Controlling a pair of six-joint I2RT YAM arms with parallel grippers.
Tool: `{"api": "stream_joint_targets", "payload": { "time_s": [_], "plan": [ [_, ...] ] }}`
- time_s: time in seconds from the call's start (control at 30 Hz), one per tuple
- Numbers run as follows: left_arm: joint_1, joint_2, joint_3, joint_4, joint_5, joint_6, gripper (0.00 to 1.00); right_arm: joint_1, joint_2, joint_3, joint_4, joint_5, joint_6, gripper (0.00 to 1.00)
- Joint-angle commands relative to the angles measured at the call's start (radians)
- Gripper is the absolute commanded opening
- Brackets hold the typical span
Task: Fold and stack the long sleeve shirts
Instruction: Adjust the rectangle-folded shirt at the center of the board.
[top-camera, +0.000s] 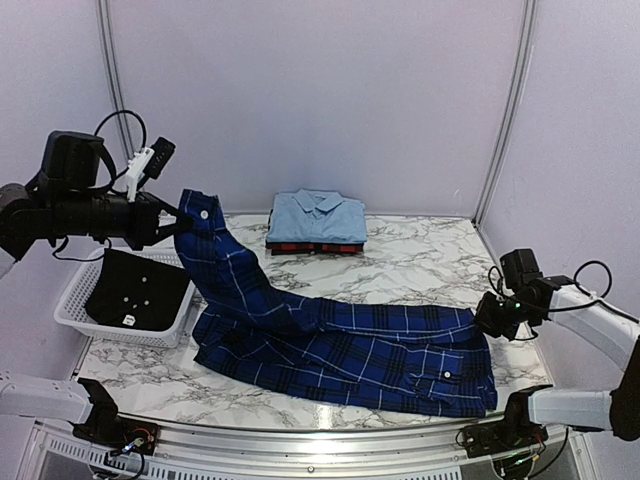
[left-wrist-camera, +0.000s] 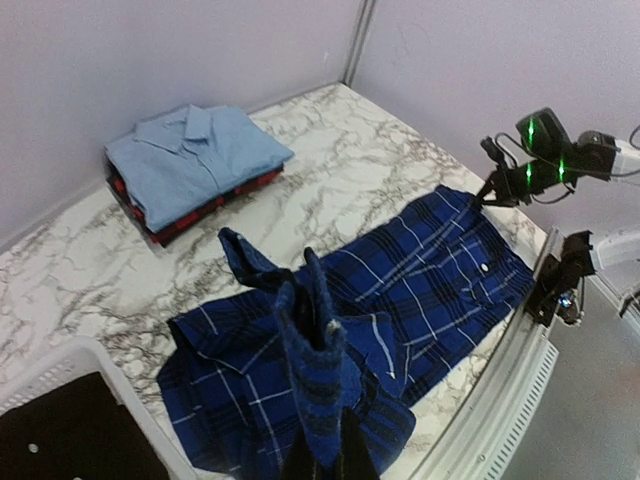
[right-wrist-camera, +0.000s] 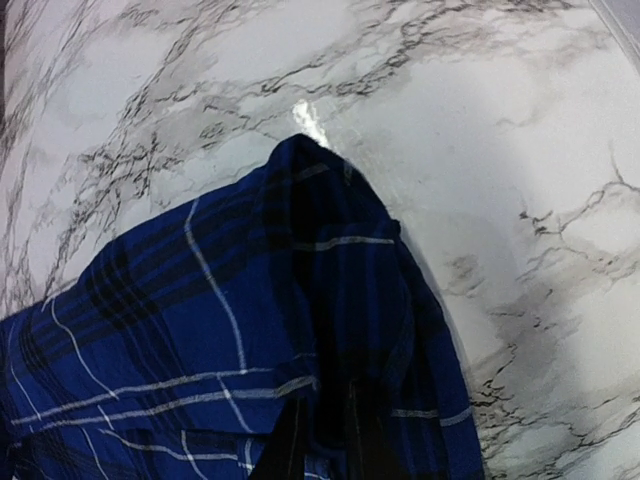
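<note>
A navy blue plaid shirt (top-camera: 350, 345) lies spread across the marble table, its body flat. My left gripper (top-camera: 178, 222) is shut on one sleeve end and holds it high above the table's left side; in the left wrist view the cloth (left-wrist-camera: 310, 350) hangs bunched from the gripper (left-wrist-camera: 325, 450). My right gripper (top-camera: 488, 316) sits low at the shirt's right edge. In the right wrist view its gripper (right-wrist-camera: 320, 440) is pinched on a fold of the plaid cloth (right-wrist-camera: 200, 310). A folded light blue shirt (top-camera: 318, 215) rests on a folded red-and-black plaid shirt (top-camera: 315, 246) at the back.
A white slotted basket (top-camera: 75, 300) holding a black item (top-camera: 135, 290) stands at the left, under the raised left arm. Bare marble (top-camera: 420, 260) lies between the stack and the spread shirt. A metal rail (top-camera: 300, 445) runs along the near edge.
</note>
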Motion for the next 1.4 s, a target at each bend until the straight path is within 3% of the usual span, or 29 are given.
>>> {"api": "stream_joint_targets", "payload": {
  "time_s": [0.0,0.1,0.23,0.37,0.57,0.83,1.03,1.13,1.27,1.37],
  "plan": [
    [0.002,0.026,-0.069,-0.019,0.224,-0.031,0.0,0.071,-0.001,0.093,-0.007,0.012,-0.038,0.14],
    [-0.029,0.056,-0.111,-0.016,0.349,-0.029,0.0,0.148,0.038,0.161,-0.005,0.072,-0.057,0.23],
    [-0.106,0.112,-0.123,-0.014,0.371,-0.012,0.0,0.241,0.122,0.247,0.065,0.126,-0.102,0.29],
    [-0.149,0.157,-0.091,-0.009,0.371,-0.001,0.0,0.339,0.276,0.334,0.188,0.109,-0.149,0.3],
    [-0.154,0.168,-0.075,-0.011,0.321,-0.005,0.0,0.547,0.58,0.543,0.208,0.159,-0.174,0.29],
    [-0.173,0.256,0.006,-0.009,0.385,0.027,0.0,0.644,0.774,0.46,0.41,0.054,-0.098,0.27],
    [-0.194,0.349,0.05,-0.003,0.389,0.044,0.0,0.673,0.753,0.404,0.433,0.038,-0.084,0.28],
    [-0.206,0.396,0.082,-0.002,0.418,0.072,0.0,0.666,0.666,0.411,0.409,0.122,-0.11,0.32],
    [-0.213,0.448,0.123,-0.002,0.493,0.116,0.0,0.639,0.499,0.399,0.451,0.134,-0.184,0.42],
    [-0.213,0.478,0.138,-0.002,0.569,0.145,0.0,0.625,0.348,0.337,0.567,0.039,-0.287,0.52]
  ]
}}
